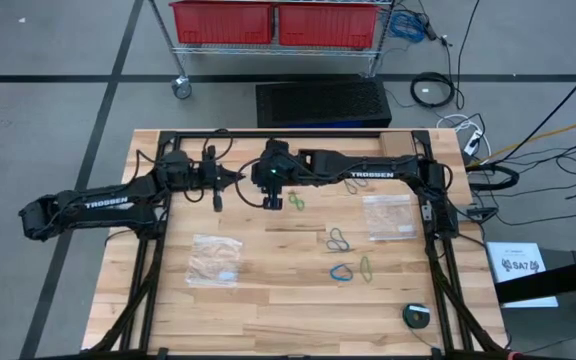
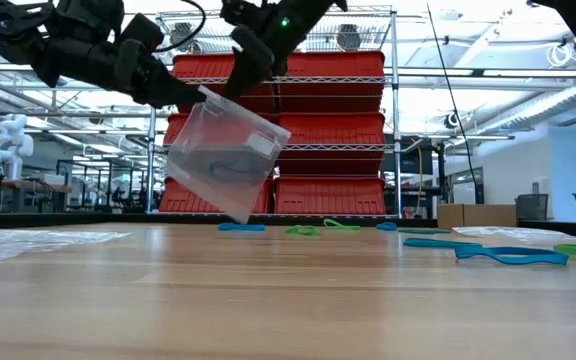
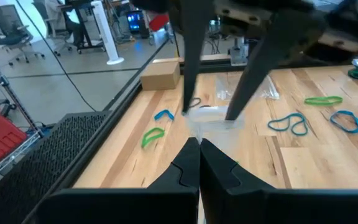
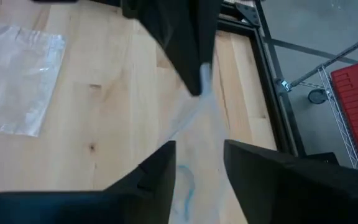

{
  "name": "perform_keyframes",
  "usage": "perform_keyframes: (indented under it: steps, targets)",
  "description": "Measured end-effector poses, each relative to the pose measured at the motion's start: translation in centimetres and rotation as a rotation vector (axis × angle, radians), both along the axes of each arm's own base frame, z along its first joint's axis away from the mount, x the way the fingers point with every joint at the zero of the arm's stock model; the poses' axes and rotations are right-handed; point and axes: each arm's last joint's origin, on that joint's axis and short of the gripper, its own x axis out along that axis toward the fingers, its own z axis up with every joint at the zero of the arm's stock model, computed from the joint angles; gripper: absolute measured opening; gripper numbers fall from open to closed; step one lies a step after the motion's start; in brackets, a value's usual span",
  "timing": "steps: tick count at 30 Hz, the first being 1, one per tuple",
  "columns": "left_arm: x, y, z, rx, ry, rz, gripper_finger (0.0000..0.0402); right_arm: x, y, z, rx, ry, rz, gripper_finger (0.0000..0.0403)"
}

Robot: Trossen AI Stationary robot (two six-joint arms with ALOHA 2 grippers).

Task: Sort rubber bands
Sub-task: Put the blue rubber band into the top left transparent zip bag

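Two dark arms are meeting above the far middle of the table (image 1: 268, 300), holding a clear plastic bag (image 2: 226, 160) up in the air between them. The left gripper (image 2: 190, 97) is pinching the bag's upper corner with its fingers fully closed, and the left wrist view is showing those fingers (image 3: 194, 165) pressed together on the thin film. The right gripper (image 2: 246, 62) is hovering just beside it at the bag's top edge; its fingers (image 4: 160, 174) are standing apart with the film running between them, and whether they are touching it cannot be told. Inside the hanging bag a blue rubber band (image 2: 223, 168) is showing faintly. Several other rubber bands (image 1: 340, 240) in green, teal and blue are lying loose on the wood toward the right half of the table, near a second clear bag (image 1: 388, 215). A third clear bag (image 1: 215, 260) is lying flat on the left side.
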Motion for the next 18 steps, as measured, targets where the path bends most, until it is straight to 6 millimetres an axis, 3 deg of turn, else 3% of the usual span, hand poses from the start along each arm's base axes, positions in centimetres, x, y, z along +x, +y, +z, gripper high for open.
perform_keyframes:
  steps: [4, 11, 14, 18]
  targets:
    - [0.2, -0.1, 0.0, 0.003, -0.004, -0.011, 0.0, -0.7, -0.1, 1.4, 0.005, 0.073, 0.0, 0.0139]
    - [0.1, -0.1, 0.0, 0.007, -0.005, -0.011, 0.0, -3.9, -1.4, 2.9, 0.056, 0.329, -0.052, 0.0111]
    - [0.1, -0.1, -0.1, 0.002, 0.005, -0.011, 0.0, -5.5, -2.8, 2.4, 0.145, 0.426, -0.099, 0.0098]
    - [0.1, -0.1, -0.1, 0.0, 0.009, -0.011, 0.0, -7.8, -5.3, -0.1, 0.278, 0.506, -0.179, 0.0094]
